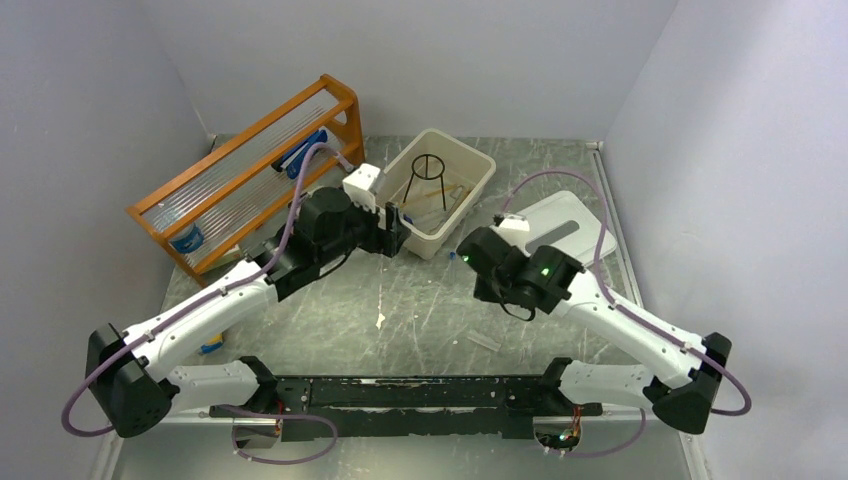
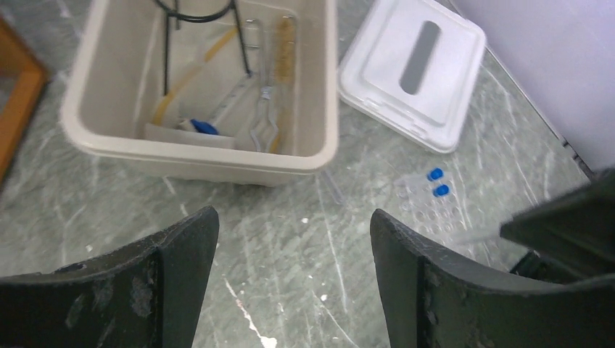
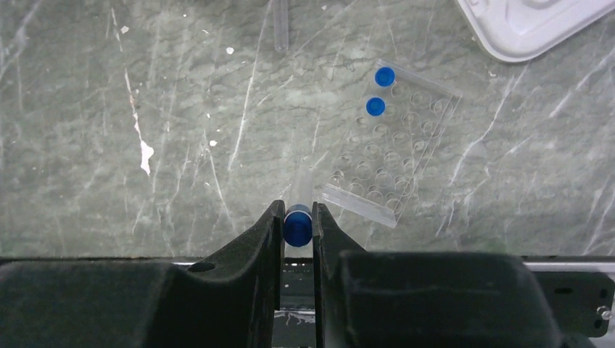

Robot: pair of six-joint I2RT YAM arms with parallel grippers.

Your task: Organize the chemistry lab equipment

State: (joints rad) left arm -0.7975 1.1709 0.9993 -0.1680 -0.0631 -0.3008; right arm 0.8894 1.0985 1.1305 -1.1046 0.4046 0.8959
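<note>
1. Pinching a vial at its blue cap, the right gripper holds it with the long axis toward 12 o'clock.
2. The well tray lies just beside it at 1 o'clock, with two vials seated at its far end.
3. The left gripper is spread and empty, facing the tub; the right arm is nearer the tray.
</note>
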